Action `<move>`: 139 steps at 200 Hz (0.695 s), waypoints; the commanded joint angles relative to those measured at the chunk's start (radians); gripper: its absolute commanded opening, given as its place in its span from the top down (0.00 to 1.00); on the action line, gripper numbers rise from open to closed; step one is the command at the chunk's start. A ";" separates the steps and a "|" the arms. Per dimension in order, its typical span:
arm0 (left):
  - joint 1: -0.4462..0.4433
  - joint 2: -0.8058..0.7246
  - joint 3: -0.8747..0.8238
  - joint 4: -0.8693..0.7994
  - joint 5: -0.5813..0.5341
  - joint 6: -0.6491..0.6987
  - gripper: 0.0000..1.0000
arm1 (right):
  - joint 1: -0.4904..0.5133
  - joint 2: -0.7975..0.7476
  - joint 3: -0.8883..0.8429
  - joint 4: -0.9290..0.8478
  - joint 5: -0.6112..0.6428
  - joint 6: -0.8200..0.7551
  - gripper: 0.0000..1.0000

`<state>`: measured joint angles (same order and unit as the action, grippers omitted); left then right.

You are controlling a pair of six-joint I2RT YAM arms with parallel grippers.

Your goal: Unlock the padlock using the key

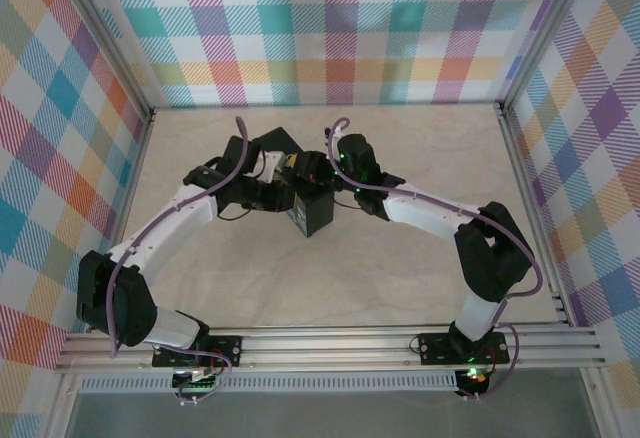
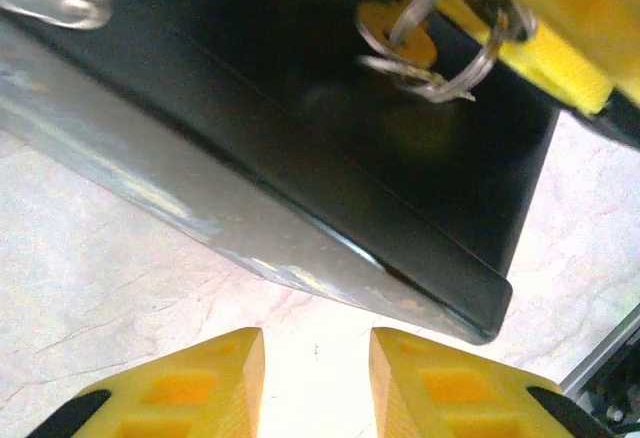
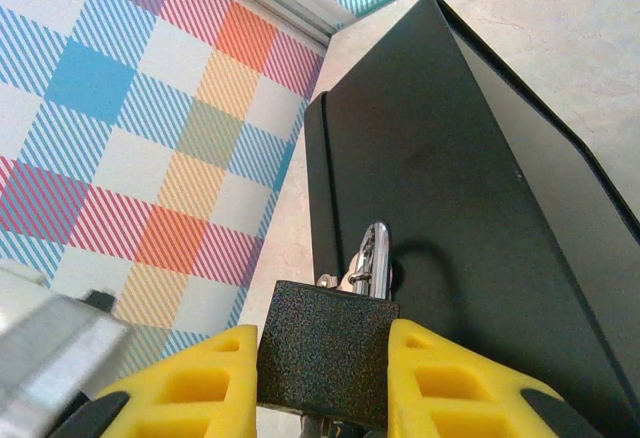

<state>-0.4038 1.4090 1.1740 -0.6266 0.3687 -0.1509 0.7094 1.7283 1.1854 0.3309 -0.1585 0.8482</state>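
Work surface: a pale marbled table (image 1: 400,278), enclosed on three sides by walls (image 1: 330,28) of pastel plaid. A black box (image 1: 318,213) stands near the middle of the table, and both my arms reach in to it from either side.

Right gripper (image 3: 322,358): my jaws are clenched on the padlock (image 3: 320,343). One yellow finger presses each side of its dark grey, grainy body. The silvery shackle (image 3: 372,253) rises from the top of the body and sits against the black face of the box.

Left gripper (image 2: 317,358): my jaws are released and grasp nothing. Bare table shows in the gap between the two yellow fingers (image 2: 200,388). The gripper is held well above the table beside the box, its tips near an edge without touching it.

In the left wrist view, thin silvery wire rings (image 2: 430,48) hang in front of the box, just beside a yellow finger of my right gripper. I cannot tell the key apart among them.
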 commanded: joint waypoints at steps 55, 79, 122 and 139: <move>0.170 0.045 0.106 0.113 -0.062 -0.160 0.57 | 0.008 -0.017 -0.064 0.070 0.043 -0.030 0.84; 0.172 0.124 0.148 0.153 -0.103 -0.183 0.57 | 0.009 -0.009 -0.060 0.076 0.044 -0.020 0.84; 0.172 0.213 0.226 0.126 -0.207 -0.168 0.56 | 0.010 0.004 -0.042 0.076 0.041 -0.018 0.84; 0.172 0.227 0.234 0.132 -0.211 -0.158 0.55 | 0.011 0.015 -0.029 0.074 0.030 -0.015 0.84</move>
<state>-0.2432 1.6119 1.3735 -0.4953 0.2150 -0.3180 0.7151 1.7229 1.1404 0.4072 -0.1310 0.8322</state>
